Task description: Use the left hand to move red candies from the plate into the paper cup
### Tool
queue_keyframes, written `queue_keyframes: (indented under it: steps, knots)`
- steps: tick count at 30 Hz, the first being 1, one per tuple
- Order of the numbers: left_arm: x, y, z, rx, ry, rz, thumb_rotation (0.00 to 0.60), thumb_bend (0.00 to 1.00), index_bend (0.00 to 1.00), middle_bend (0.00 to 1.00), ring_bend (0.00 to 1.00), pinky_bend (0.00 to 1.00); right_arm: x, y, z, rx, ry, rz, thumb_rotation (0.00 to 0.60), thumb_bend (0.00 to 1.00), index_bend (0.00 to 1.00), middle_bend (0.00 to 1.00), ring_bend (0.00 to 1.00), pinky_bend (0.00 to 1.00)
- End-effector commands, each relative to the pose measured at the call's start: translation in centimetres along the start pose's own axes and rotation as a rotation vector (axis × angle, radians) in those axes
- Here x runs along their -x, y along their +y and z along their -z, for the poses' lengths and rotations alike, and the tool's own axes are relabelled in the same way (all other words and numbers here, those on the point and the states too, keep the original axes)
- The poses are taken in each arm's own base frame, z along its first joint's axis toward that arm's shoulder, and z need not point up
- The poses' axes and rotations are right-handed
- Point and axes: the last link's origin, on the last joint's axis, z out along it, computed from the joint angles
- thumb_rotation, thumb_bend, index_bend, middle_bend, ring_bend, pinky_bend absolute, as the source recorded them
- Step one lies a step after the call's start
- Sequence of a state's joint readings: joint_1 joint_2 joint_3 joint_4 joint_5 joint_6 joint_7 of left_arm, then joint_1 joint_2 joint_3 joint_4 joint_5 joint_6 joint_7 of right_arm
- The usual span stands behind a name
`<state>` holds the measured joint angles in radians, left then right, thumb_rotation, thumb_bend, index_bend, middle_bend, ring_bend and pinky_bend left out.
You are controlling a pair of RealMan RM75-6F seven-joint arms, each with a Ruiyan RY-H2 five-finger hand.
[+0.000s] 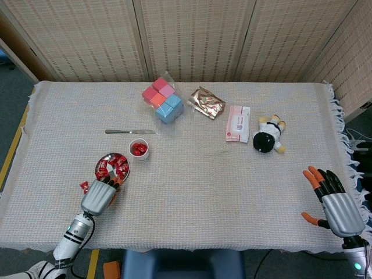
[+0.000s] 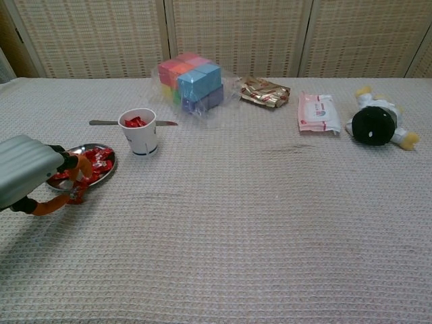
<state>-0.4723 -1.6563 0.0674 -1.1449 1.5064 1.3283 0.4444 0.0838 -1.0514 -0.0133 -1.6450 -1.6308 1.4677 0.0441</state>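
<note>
Head view: left hand [image 1: 99, 196] sits at the near edge of the metal plate [image 1: 105, 159], fingertips over the rim among the red candies [image 1: 114, 167]; whether anything is gripped, cannot tell. One stray candy [image 1: 85, 186] lies on the cloth just left of the hand. Paper cup [image 1: 138, 149] stands just beyond the plate, red candies inside. A butter knife [image 1: 130, 132] lies behind the cup. Right hand [image 1: 336, 203] hovers at the table's near right corner, fingers spread, holding nothing.

Chest view: left hand [image 2: 30, 175] comes in low from the left, orange-tipped fingers curled down over the plate's [image 2: 106, 169] near rim, touching the candies [image 2: 101, 158]. Grip unclear here too. Cup [image 2: 140, 132] upright, just beside the plate, candy visible at its mouth.
</note>
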Motion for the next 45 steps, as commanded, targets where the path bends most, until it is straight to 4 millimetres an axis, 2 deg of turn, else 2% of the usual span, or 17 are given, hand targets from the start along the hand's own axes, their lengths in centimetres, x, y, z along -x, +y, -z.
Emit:
queue_keyframes:
  steps: [1,15,28,41,45]
  knots:
    - [0.4,0.1,-0.4,0.0,0.002,-0.002,0.6,0.39,0.32,0.39,0.36,1.0,0.0,0.1,0.0,0.003,-0.002,0.001,0.6,0.04,0.0,0.0,0.0,0.0]
    - [1.3,-0.1,-0.9,-0.004,-0.007,-0.072,0.6,0.38,0.34,0.39,0.35,1.0,0.0,0.2,-0.1,0.011,-0.005,0.001,0.6,0.04,0.0,0.0,0.0,0.0]
    - [2.0,-0.2,0.1,0.006,-0.032,-0.165,0.6,0.38,0.45,0.38,0.32,0.99,-0.1,0.1,0.0,0.008,-0.003,0.0,0.6,0.04,0.0,0.0,0.0,0.0]
    - [2.6,0.1,1.4,0.016,-0.053,-0.189,0.6,0.38,0.45,0.38,0.33,0.98,-0.2,0.1,0.2,0.001,0.0,-0.002,0.6,0.04,0.0,0.0,0.0,0.0]
    - [2.9,0.0,1.4,0.011,-0.068,-0.197,0.6,0.38,0.43,0.39,0.37,0.98,-0.2,0.1,0.2,0.0,-0.001,-0.002,0.6,0.05,0.0,0.0,0.0,0.0]
